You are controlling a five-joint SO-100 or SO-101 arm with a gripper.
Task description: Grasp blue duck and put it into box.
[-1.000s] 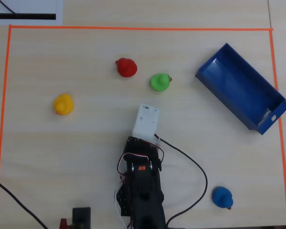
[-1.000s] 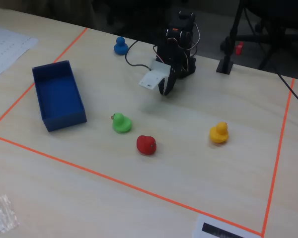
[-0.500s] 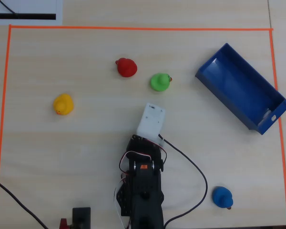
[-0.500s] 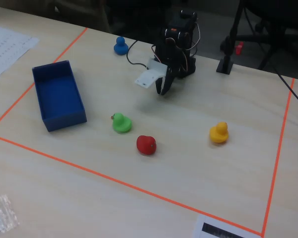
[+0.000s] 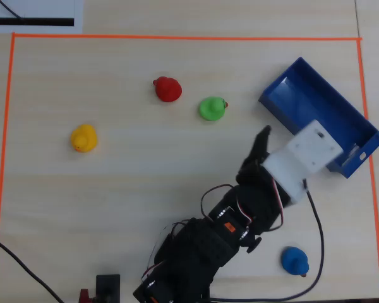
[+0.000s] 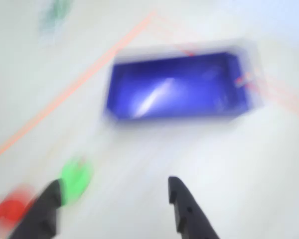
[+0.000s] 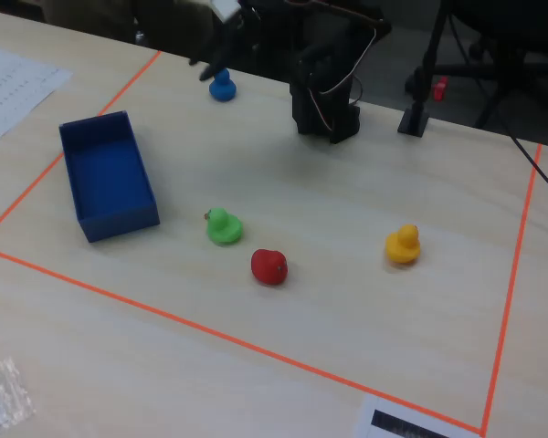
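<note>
Overhead view shows blue duck [image 5: 295, 260] behind arm; blurred wrist view shows box and green and red ducks, pincer [image 6: 114, 191] open, empty.

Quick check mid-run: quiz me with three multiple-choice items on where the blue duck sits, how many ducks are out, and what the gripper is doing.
1. Where is the blue duck?
A. inside the box
B. on the table near the arm's base
C. between the fingers

2. How many ducks are on the table?
A. two
B. three
C. four

3. What state is the gripper in?
A. open and empty
B. shut on the green duck
C. shut on the blue duck

Answers: 1 B, the overhead view shows it on the table, apart from the box. 2 C: blue, green duck, red duck, yellow duck. 3 A, the wrist view shows spread fingers with nothing between.
</note>
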